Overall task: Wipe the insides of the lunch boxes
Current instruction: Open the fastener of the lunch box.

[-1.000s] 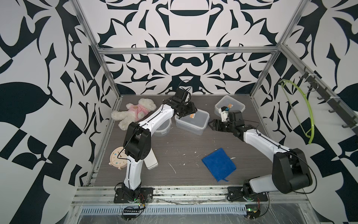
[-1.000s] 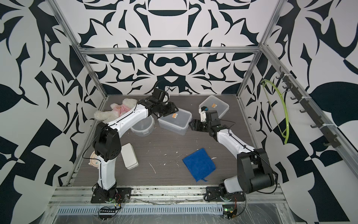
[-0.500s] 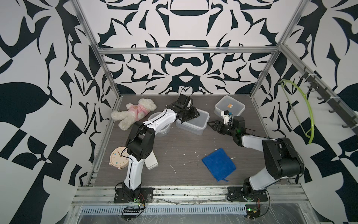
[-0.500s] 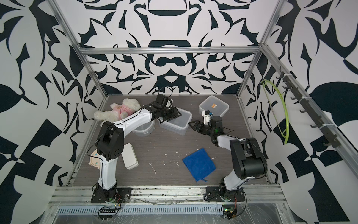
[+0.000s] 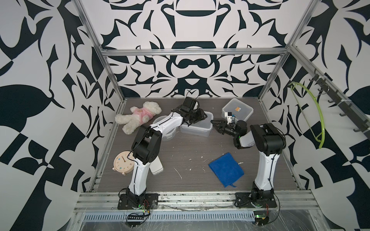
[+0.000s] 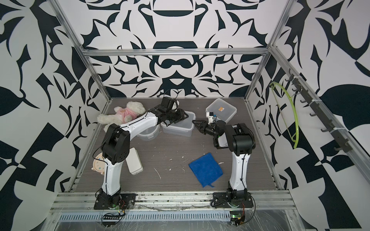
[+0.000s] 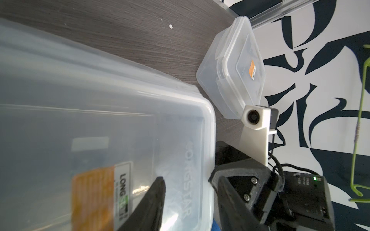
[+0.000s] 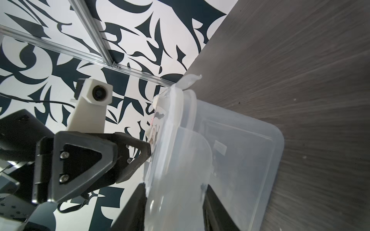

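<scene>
Lidded lunch box (image 5: 197,131), long axis crosswise: right claw (image 5: 214,124) straddles its right end, left claw (image 5: 195,119) sits atop it; whether either has clenched cannot be told.

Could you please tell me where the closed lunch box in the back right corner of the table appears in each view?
In a top view: the corner lunch box stands at the back right of the table.
In a top view: the same corner.
Left wrist: it lies beyond the middle lunch box, lid on.
Right wrist: not in it.
Shared landmark: the middle lunch box, seen in all four.
</scene>
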{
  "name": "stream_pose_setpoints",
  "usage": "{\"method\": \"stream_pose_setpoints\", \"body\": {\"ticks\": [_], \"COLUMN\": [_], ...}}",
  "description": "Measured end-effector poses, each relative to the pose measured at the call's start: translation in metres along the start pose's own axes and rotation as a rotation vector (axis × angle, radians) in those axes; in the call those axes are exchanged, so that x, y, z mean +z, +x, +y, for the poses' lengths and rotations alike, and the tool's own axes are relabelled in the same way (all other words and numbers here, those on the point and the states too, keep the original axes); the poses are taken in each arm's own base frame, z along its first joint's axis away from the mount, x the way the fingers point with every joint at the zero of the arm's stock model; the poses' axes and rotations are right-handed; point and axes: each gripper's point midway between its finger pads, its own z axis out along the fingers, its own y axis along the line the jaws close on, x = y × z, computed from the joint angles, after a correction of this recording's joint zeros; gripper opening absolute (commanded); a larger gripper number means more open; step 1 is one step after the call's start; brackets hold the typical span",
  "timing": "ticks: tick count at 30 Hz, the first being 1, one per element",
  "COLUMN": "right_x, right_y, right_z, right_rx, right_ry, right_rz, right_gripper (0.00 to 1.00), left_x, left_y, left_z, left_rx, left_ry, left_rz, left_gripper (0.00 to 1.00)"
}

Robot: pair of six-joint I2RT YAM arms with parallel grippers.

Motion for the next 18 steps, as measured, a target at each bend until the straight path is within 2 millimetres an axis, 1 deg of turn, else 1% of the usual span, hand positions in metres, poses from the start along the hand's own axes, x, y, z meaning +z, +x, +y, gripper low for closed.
{"method": "stream_pose_setpoints", "body": {"ticks": [2,5,7,11,14,15,18], "right_x": [0.002,0.008,0.013,0.019,0.019,0.019,0.018], "right_y": [-0.002,-0.008,-0.013,-0.018,-0.018,-0.018,-0.019], "right_z": [0.0,-0.001,-0.002,-0.002,-0.004,-0.004,-0.003], "right_rx": [0.013,0.028,0.038,0.052,0.06,0.056,0.034], "right_ry": [-0.009,-0.018,-0.025,-0.03,-0.022,-0.015,0.047], "right_rz": [-0.001,-0.002,-0.003,-0.004,0.001,0.003,0.007], "right_gripper": [0.37,0.32,0.27,0.19,0.07,0.0,0.0], "left_x": [0.002,0.004,0.005,0.008,0.011,0.012,0.016], "left_y": [-0.006,-0.018,-0.028,-0.036,-0.039,-0.04,-0.041], "left_z": [0.002,0.006,0.01,0.013,0.013,0.013,0.011], "left_rx": [-0.006,-0.013,-0.017,-0.017,-0.013,-0.011,-0.004], "left_ry": [0.024,0.059,0.073,0.09,0.104,0.109,0.126], "left_rz": [-0.006,-0.022,-0.035,-0.047,-0.049,-0.05,-0.053], "left_gripper": [0.46,0.45,0.45,0.44,0.44,0.44,0.43]}}
